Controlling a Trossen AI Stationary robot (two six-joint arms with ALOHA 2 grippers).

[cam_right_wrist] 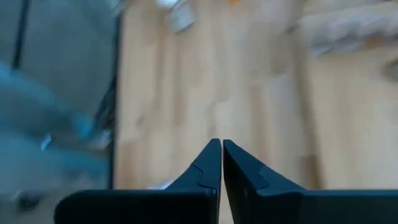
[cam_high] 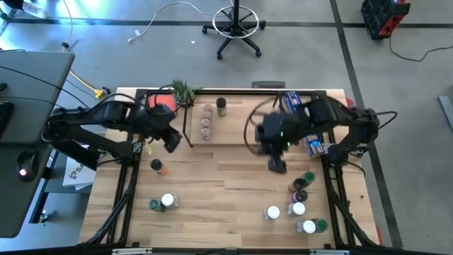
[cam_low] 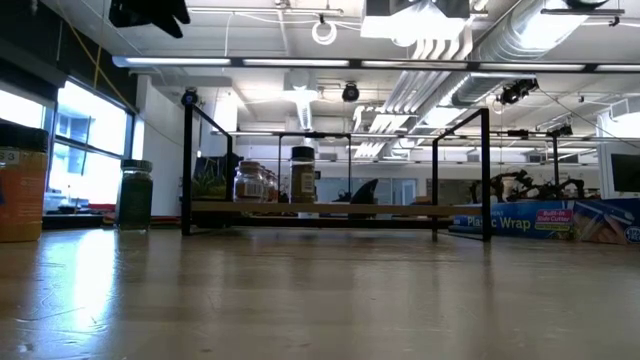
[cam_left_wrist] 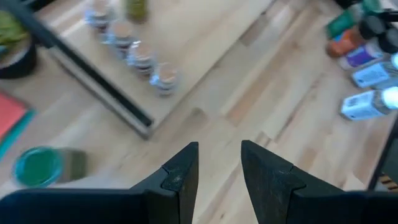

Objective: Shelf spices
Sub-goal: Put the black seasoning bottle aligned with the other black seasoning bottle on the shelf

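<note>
Four spices [cam_high: 207,122] in a row on the shelf [cam_high: 233,134]; left gripper [cam_left_wrist: 219,163] parted, empty; right gripper [cam_right_wrist: 221,163] closed, empty.

Light-wood table [cam_high: 226,188]: shelf [cam_high: 233,134] along far edge, loose spices [cam_high: 301,195] toward right edge, more near left.

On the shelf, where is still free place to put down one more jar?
The shelf is bare from the dark-lidded jar to its right end, though the right hand hangs above that part. Its left end is crowded: a row of jars beside the plant.
</note>
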